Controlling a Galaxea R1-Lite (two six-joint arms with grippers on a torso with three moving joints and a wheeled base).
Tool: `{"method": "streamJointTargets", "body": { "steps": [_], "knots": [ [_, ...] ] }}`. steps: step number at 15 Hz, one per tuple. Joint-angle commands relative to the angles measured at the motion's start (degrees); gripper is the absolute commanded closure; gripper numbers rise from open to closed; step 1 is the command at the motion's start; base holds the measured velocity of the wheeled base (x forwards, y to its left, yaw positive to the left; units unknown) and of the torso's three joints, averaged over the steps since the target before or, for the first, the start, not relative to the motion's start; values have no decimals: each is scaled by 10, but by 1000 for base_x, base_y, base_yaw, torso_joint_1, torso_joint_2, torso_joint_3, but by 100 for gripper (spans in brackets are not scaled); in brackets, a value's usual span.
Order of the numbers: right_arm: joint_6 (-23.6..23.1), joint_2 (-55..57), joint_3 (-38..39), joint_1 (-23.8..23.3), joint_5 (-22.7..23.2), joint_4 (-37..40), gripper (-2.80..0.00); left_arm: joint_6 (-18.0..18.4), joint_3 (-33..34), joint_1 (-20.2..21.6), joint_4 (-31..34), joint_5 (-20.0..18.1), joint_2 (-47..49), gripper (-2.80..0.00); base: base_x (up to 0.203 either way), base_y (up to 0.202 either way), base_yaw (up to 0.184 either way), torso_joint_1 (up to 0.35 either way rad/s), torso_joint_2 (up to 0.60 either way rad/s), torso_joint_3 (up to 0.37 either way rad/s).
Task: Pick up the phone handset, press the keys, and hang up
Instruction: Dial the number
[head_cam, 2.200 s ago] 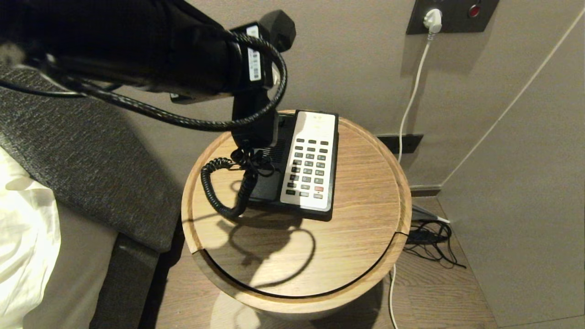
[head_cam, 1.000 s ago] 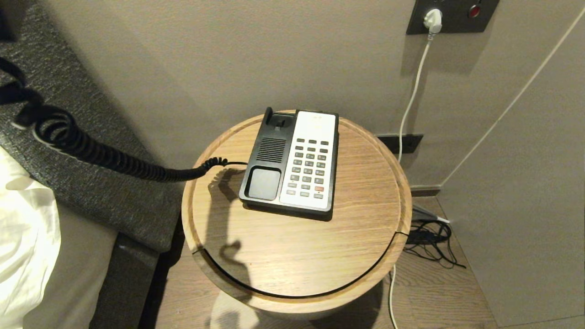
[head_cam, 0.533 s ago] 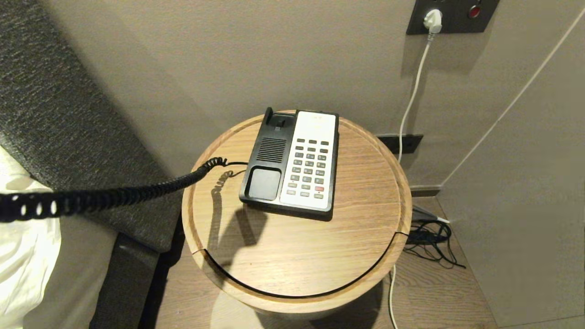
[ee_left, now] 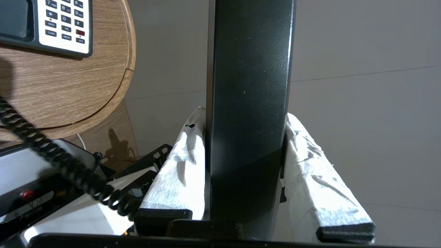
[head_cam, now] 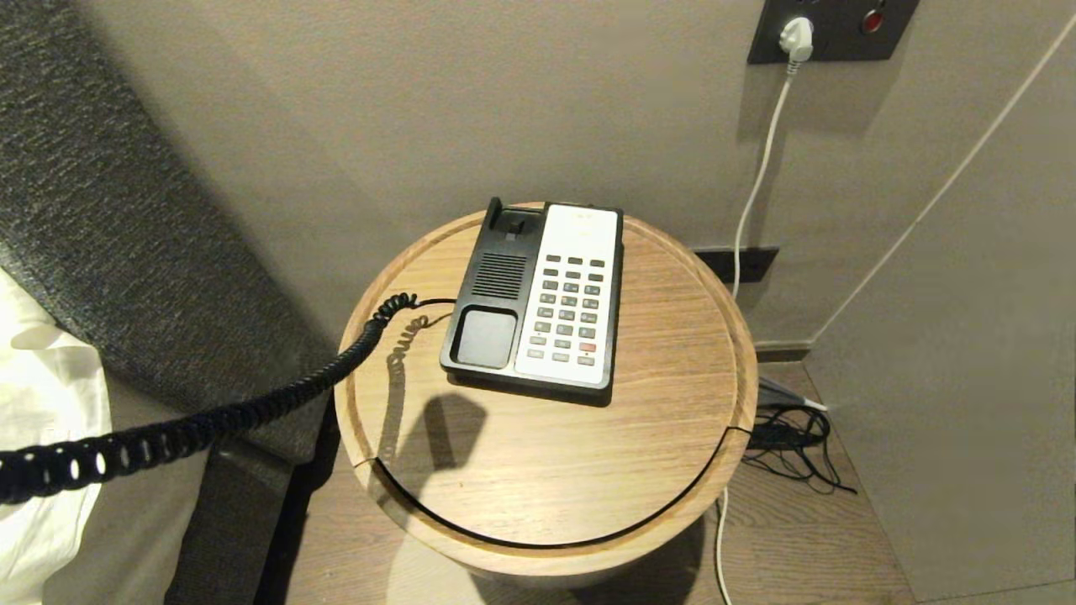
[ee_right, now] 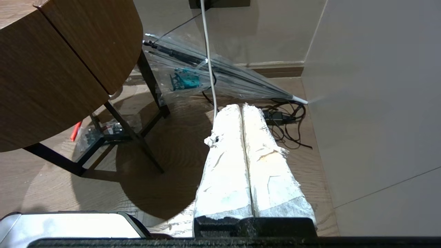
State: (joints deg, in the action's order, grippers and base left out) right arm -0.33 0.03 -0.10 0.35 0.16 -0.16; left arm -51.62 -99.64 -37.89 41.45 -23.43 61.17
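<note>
Off to the left of the round wooden table [head_cam: 538,470], out of my head view, my left pincer [ee_left: 246,137] is clamped on the phone handset [ee_left: 249,86], its white-wrapped fingers [ee_left: 179,168] pressing both sides of the glossy black bar. From the phone base [head_cam: 538,302] (cradle bare, keypad facing up) on the table, the coiled cord [head_cam: 252,412] stretches over the rim toward the bed [head_cam: 50,403]. My right pincer [ee_right: 243,113] hangs low beside the table above the floor, fingers pressed together, gripping nothing.
</note>
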Motion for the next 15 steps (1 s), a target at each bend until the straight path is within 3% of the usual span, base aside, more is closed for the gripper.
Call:
{"method": "streamJointTargets", "body": {
  "steps": [1, 13, 15],
  "knots": [
    [0, 1, 0, 0, 0, 0, 0, -2, 2, 1, 0, -2, 7, 0, 0, 0, 0, 0, 0, 0],
    [-24, 1, 0, 0, 2, -3, 0, -11, 4, 3, -24, -2, 15, 0, 0, 0, 0, 0, 0, 0],
    [-23, 1, -30, 0, 7, 5, 0, -10, 7, 3, -24, -2, 15, 0, 0, 0, 0, 0, 0, 0]
  ]
}}
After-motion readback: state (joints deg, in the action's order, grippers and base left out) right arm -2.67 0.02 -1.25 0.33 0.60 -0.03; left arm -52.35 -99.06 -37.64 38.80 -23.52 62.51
